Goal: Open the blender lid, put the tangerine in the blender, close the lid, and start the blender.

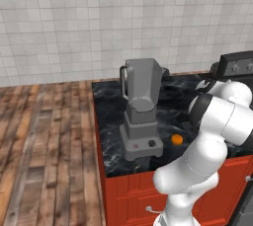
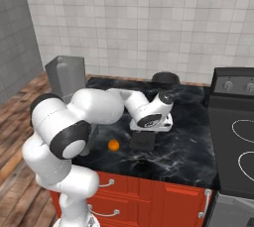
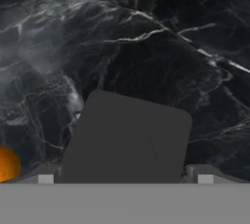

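The blender (image 1: 142,109) stands uncapped at the left of the black marble bench (image 2: 188,146), the tangerine (image 2: 113,145) waits on the bench right of its base, and further right the blender lid (image 2: 143,141) lies flat beneath the tool (image 2: 151,128), spread and empty; loading, recapping and starting remain.

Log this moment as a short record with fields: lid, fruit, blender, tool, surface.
lid: blender lid off the jar, lying flat on the counter
fruit: tangerine on the counter, beside the lid, not in the jar
blender: blender upright near the counter's left edge, jar top uncovered
tool: tool open, directly above the lid, holding nothing
surface: black marble counter on red cabinets
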Controlling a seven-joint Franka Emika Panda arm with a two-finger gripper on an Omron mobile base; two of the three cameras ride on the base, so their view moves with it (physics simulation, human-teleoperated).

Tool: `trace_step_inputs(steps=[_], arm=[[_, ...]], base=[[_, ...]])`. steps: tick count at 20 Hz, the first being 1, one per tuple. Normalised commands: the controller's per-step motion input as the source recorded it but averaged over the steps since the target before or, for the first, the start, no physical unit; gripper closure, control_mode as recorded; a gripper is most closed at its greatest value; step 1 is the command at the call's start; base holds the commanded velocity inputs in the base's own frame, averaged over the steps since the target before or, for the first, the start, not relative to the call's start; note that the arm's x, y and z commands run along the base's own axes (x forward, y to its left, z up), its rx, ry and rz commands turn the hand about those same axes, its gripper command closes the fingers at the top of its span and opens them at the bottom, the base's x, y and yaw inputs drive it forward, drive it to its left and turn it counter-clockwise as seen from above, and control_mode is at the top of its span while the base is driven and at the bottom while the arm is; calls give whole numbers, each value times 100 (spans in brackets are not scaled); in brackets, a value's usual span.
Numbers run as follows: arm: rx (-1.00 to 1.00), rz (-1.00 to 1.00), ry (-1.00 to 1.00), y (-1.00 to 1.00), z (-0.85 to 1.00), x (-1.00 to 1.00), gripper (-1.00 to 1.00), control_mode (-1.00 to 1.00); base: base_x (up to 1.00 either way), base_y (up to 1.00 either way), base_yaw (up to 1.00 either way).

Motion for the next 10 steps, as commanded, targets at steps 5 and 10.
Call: trace_step_inputs(steps=[5,10], arm=[[0,-3,-1,0,-6,8,-100,-100],[0,-8,0,1,29,-25,-100,-100]], base=[[0,0,0],[0,0,0]])
